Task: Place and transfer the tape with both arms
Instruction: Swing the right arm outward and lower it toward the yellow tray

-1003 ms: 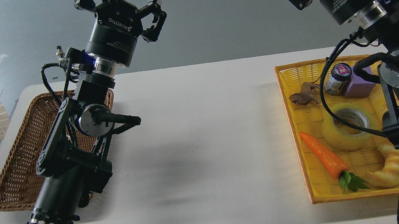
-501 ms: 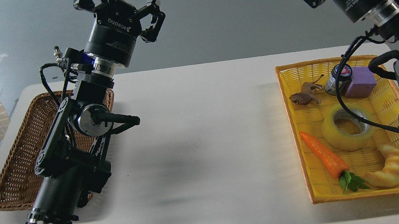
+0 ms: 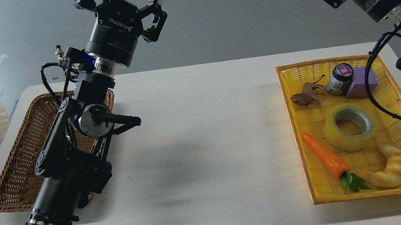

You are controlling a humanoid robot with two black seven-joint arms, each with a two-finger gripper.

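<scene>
— What did the tape look like from where you stood?

— A wide roll of translucent yellow packing tape with a pale grey-white core, lying flat so its hole faced up at me.

— And where did it lie?

— In the middle of the yellow basket on my right side of the table, with nothing touching or holding it.

— Was it whole?

— It was: round, undented, no loose end that I could make out.
</scene>
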